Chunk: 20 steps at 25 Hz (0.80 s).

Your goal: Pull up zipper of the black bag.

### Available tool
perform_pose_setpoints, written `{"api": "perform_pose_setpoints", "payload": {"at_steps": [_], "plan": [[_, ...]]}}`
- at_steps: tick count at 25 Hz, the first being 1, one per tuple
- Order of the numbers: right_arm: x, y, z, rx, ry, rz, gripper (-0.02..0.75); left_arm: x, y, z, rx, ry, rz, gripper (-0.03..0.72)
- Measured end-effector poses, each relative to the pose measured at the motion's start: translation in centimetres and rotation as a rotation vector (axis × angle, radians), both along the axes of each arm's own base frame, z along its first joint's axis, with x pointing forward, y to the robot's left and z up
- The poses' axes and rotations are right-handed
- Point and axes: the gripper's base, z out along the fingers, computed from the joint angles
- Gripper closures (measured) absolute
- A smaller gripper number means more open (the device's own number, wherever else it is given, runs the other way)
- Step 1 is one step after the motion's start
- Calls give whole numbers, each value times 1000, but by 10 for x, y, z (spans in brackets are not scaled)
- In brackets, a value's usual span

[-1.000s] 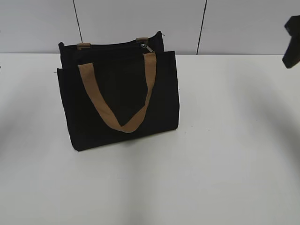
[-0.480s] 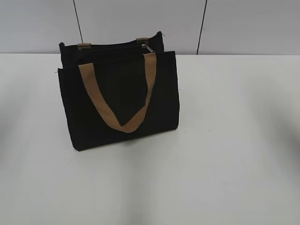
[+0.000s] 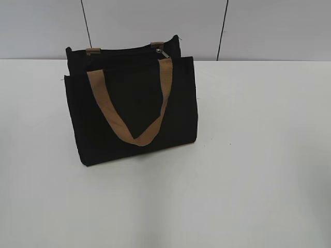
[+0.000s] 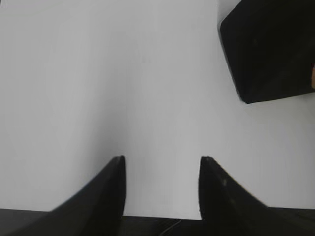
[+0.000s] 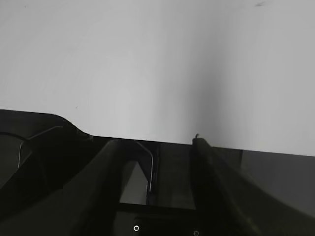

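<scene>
The black bag (image 3: 132,106) stands upright on the white table, left of centre in the exterior view. A tan strap handle (image 3: 132,108) hangs down its front. The zipper (image 3: 124,51) runs along the top edge, with its small silvery pull (image 3: 163,53) at the right end. Neither gripper shows in the exterior view. In the left wrist view the left gripper (image 4: 162,160) is open and empty over bare table, and a corner of the bag (image 4: 270,49) lies at the upper right. The right gripper (image 5: 155,140) is open and empty at the table's edge, away from the bag.
The white table (image 3: 248,155) reaches to a grey panelled wall (image 3: 155,20) behind the bag. In the right wrist view the table's front edge (image 5: 147,136) shows, with dark frame parts and cables below it.
A second ago a dark part of the right arm showed at the exterior view's upper right edge. It has left the view. The bag has not moved.
</scene>
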Motion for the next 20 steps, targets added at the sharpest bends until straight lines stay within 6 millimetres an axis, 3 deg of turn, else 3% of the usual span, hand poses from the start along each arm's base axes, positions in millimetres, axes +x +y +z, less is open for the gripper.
{"api": "perform_pose_setpoints", "payload": {"at_steps": [5,12,16,20], "plan": [[-54,4,-14,-10,-171,1,394,-47,5,-29,-2,-139,-14,357],[-109,8,-27,-32,-471,2,394,-94,8,-70,34,-365,-79,367],[-118,9,-29,-36,-529,2,394,-115,6,-77,26,-477,-139,368],[-117,9,-29,-38,-542,3,394,-119,-1,-79,0,-485,-221,368]]}}
